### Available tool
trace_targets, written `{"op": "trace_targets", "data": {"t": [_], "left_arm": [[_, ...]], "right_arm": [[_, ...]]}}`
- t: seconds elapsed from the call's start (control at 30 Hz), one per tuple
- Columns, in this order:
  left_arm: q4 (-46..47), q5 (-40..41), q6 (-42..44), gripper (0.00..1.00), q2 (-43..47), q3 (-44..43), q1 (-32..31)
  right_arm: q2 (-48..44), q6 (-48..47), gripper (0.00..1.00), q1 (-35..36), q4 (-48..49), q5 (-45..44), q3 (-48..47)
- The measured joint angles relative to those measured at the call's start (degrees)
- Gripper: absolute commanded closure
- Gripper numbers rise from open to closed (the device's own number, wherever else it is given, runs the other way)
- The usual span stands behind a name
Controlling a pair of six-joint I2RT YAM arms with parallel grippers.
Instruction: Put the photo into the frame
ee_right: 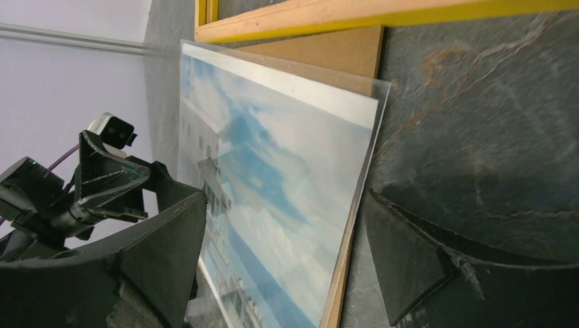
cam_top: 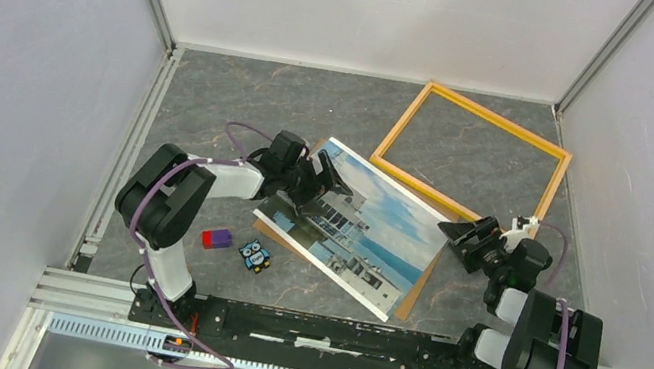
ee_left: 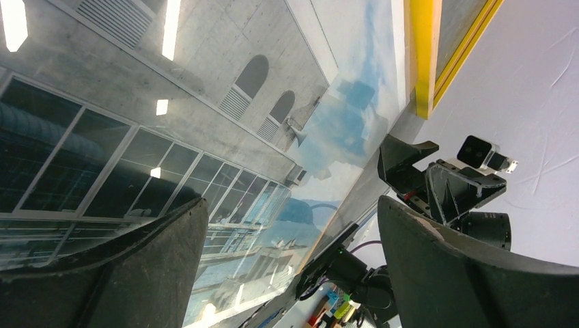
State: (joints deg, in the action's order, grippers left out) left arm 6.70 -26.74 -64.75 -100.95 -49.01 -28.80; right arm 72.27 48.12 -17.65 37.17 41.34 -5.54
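- Currently, the table [cam_top: 246, 99] carries every part of the job. Directions below are read on the overhead view, with twelve o'clock at the far wall.
- The frame [cam_top: 502, 121] is laid flat at about one o'clock. It is empty, and the grey surface is seen through its opening. This open lie is judged to suit loading from above.
- The photo [cam_top: 356, 225] is placed picture side up at the centre, turned at an angle. Its one o'clock edge is near the frame's closest border. It has not yet been put into the frame.
- A brown backing panel [cam_top: 420, 284] is found beneath the photo, showing only as narrow strips along the four o'clock and seven o'clock edges, and a little at the one o'clock edge. It is judged that the print's edge is thereby kept off the table and made easier to take.
- The left gripper [cam_top: 322, 189] is positioned over the photo's ten o'clock edge. Its fingers are spread wide and nothing is held. Contact with the print cannot be told.
- The right gripper [cam_top: 467, 232] is positioned at the photo's three o'clock corner. Its fingers are likewise spread wide and empty, and in the wrist view the print's edge is seen between them.
- Opposite edges are judged to have been chosen so that the thin sheet can be lifted without sagging.
- A purple-and-red block [cam_top: 215, 239] and a small blue figure [cam_top: 255, 255] are set at seven o'clock, apart from the photo. No role in the task is apparent for them.
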Motion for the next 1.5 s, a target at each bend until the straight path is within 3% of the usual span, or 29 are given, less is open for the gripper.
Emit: {"op": "trace_targets", "data": {"t": [0.3,0.73,1.0,1.5], "left_arm": [[0.59,-0.61,-0.07,0.0,-0.44,0.0,0.0],[2.08,-1.31,-0.87,0.0,-1.22,0.0,-0.68],[3.65,-2.49,-1.53,0.0,-2.25,-0.11,-1.64],[3.67,-3.45,-1.99,0.0,-2.32,-0.13,-1.86]], "right_arm": [[2.19,-3.85,0.09,-1.73,-1.4,-1.66,-2.89],[11.5,4.28,0.11,-1.75,13.73,2.14,-0.96],[12.37,10.12,0.13,-1.81,20.06,3.13,2.21],[-5.2,7.34,0.11,-1.75,3.37,2.6,3.02]]}}
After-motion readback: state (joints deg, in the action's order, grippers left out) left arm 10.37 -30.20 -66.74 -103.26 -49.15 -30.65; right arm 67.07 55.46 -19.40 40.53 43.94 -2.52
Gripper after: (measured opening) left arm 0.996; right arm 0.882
